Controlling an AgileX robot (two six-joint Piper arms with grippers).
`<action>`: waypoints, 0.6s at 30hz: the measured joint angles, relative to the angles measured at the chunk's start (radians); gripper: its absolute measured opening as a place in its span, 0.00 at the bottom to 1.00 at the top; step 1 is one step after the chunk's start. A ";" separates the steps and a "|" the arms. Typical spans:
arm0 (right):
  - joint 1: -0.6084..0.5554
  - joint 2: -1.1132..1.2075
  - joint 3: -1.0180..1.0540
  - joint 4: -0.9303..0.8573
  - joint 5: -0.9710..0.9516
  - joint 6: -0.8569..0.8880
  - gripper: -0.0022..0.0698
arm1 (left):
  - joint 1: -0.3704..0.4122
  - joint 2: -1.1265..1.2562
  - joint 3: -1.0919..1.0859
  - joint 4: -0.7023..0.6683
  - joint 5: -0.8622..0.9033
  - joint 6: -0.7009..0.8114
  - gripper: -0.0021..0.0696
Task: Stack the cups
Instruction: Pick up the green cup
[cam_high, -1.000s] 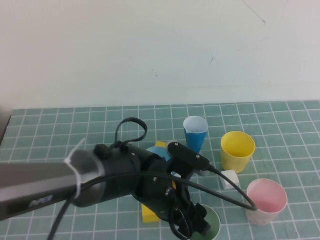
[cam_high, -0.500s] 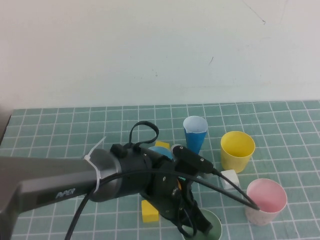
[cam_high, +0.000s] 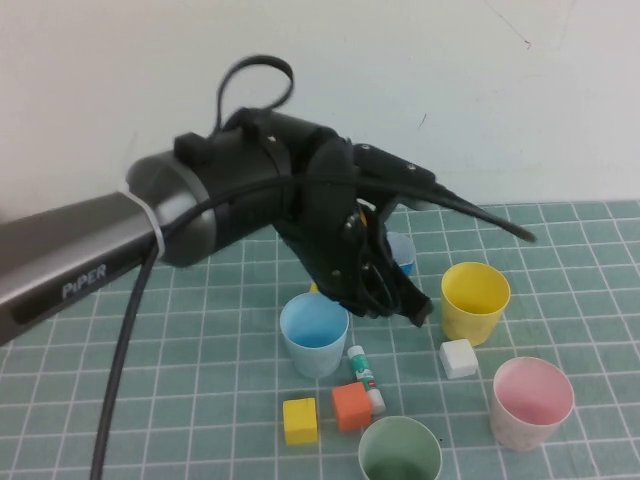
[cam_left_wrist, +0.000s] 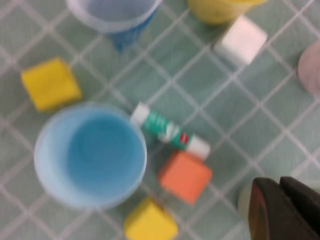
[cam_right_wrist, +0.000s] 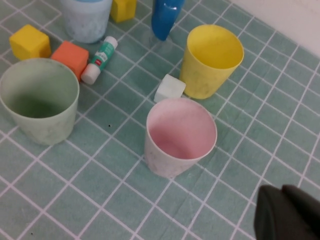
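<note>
Four wide cups stand apart on the green grid mat: light blue (cam_high: 314, 333), yellow (cam_high: 475, 300), pink (cam_high: 532, 400) and sage green (cam_high: 400, 455) at the front edge. My left gripper (cam_high: 420, 310) hangs above the mat between the light blue and yellow cups, shut and holding nothing. Its wrist view looks down into the light blue cup (cam_left_wrist: 90, 155), with the shut left gripper (cam_left_wrist: 280, 184) over the green cup's rim (cam_left_wrist: 243, 202). My right gripper (cam_right_wrist: 282, 194) is shut and empty, high over the mat beside the pink cup (cam_right_wrist: 180, 136) and apart from the green cup (cam_right_wrist: 39, 100).
A narrow dark blue cup (cam_high: 403, 253) stands behind the left arm. A glue stick (cam_high: 364, 377), an orange cube (cam_high: 351, 405), a yellow cube (cam_high: 300, 420) and a white block (cam_high: 458, 358) lie among the cups. A second yellow cube (cam_left_wrist: 50, 82) lies beside the light blue cup.
The left gripper was open low at the green cup; it has shut and risen up and back toward the middle. The green cup stays on the mat.
</note>
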 joint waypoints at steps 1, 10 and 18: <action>0.000 0.000 0.001 0.000 0.000 0.000 0.03 | 0.012 -0.002 -0.008 -0.011 0.036 -0.002 0.03; 0.000 0.000 0.003 0.000 -0.014 -0.006 0.03 | 0.029 0.045 -0.009 -0.161 0.226 0.165 0.44; 0.000 0.000 0.003 0.008 -0.010 -0.006 0.03 | 0.029 0.154 -0.009 -0.162 0.237 0.180 0.63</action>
